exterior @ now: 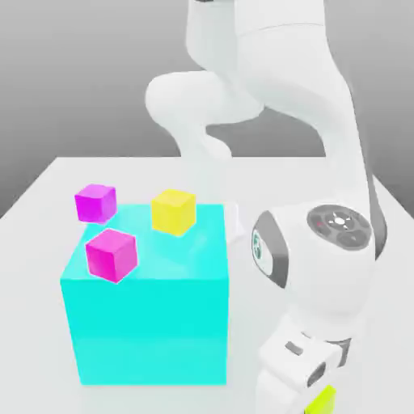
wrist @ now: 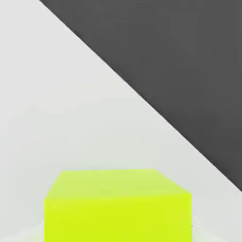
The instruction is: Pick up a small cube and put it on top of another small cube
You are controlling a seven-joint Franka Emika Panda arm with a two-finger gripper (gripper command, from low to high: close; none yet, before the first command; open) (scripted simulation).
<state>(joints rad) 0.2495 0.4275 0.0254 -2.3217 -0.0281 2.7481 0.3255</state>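
The small lime cube (exterior: 320,401) is uniformly yellow-green, with flat faces and straight edges. In the hand view, its upper face is paler than its brighter, more saturated front face. It is located apart from the cyan block (exterior: 149,323), beyond that block's near corner on the exterior view's right. The end effector (wrist: 118,231) is closed on the small lime cube, one pale fingertip against each of two opposite sides.

Markings: the arm (exterior: 323,259) carries a round emblem on its side and a dark round panel with small symbols; any lettering is unreadable.

The exterior view adds the cyan block, with a yellow cube (exterior: 174,213), a magenta cube (exterior: 111,255) and a purple cube (exterior: 96,204) at its top. The hand view adds the pale counter (wrist: 71,108) edge against a dark background.
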